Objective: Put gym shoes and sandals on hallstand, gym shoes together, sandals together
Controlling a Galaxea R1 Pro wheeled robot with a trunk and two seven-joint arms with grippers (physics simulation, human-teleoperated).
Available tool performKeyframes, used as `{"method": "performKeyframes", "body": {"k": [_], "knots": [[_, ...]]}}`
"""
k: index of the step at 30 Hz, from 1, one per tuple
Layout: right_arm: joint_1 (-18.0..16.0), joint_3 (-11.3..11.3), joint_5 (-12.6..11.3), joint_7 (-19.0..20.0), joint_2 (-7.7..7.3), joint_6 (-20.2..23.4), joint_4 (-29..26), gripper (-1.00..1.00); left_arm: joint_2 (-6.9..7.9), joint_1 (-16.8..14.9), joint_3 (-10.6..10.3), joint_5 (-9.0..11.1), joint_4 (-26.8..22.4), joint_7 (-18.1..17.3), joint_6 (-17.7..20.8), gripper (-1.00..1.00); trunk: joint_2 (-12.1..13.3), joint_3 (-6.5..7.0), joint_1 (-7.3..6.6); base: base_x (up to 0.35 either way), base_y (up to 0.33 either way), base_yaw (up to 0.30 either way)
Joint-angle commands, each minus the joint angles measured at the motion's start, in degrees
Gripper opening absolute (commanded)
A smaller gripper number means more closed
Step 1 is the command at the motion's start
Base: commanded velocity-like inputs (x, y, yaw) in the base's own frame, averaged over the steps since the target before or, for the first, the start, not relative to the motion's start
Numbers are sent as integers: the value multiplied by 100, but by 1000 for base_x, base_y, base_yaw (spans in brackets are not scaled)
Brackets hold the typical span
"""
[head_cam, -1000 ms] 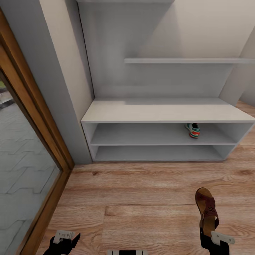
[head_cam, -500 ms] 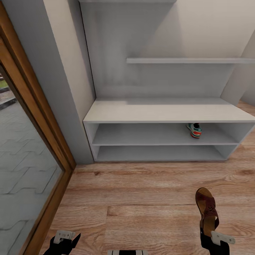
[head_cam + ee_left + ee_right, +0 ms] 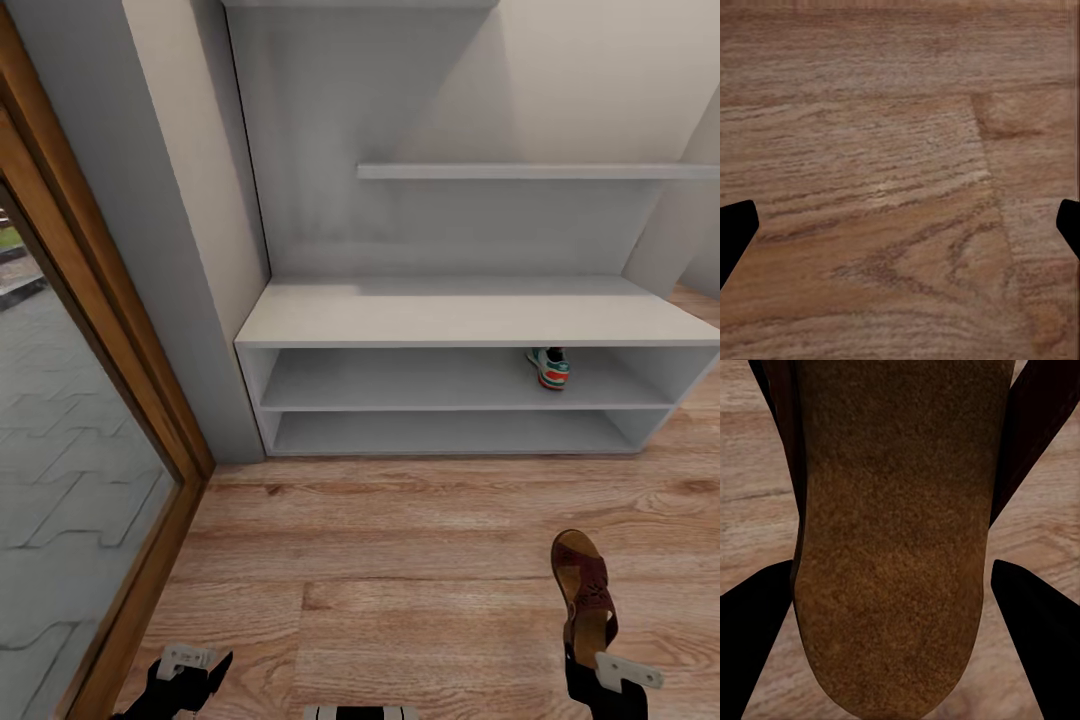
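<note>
Brown sandal [image 3: 587, 592] (one) — one gym shoe [image 3: 548, 367] shelved.

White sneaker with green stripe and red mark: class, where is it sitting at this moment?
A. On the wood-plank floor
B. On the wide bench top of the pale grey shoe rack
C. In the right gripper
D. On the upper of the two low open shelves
D: the white sneaker with green stripe and red mark rests on the upper low shelf of the pale grey shoe rack, under the bench top.
</note>
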Motion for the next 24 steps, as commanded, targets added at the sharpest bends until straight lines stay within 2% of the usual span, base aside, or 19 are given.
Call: {"method": "performKeyframes", "body": {"k": [1, 8, 13, 14, 17, 18, 21, 22, 24], "knots": [[-5, -20, 68, -28, 6, -1, -2, -100, -48, -51, 33, -58, -39, -60, -30, 100, -2, -4, -1, 0, 0, 0], [-14, -3, 82, -20, 56, 201, -68, -100, -327, -197, 1, -68, -92, -214, -10, 100, -2, -4, -1, 0, 0, 0], [-126, 9, 88, -17, 231, 820, -301, -100, -431, -309, -139, -81, -100, -439, 4, 100, -2, -4, -1, 0, 0, 0], [-198, 17, 90, -13, 338, 1159, -494, -100, -448, -330, -227, -81, -102, -520, 12, 100, -2, -4, -1, 0, 0, 0], [-306, 89, 92, -14, 545, 1716, -867, -100, -457, -349, -353, -81, -84, -594, 20, 100, -2, -4, -1, 0, 0, 0], [-362, 204, 93, -16, 693, 2105, -1147, -100, -459, -355, -411, -78, -58, -622, 18, 100, -2, -4, -1, 0, 0, 0], [-435, 483, 93, -27, 910, 2697, -1591, -100, -462, -360, -464, -80, -43, -651, 6, 100, -2, -4, -1, 0, 0, 0], [-490, 719, 92, -44, 1055, 3086, -1887, -100, -459, -360, -490, -80, -59, -667, -2, 100, -2, -4, -1, 0, 0, 0], [-556, 963, 90, -89, 1201, 3456, -2162, -100, -456, -360, -508, -81, -72, -685, -8, 100, -2, -4, -1, 0, 0, 0]]}}
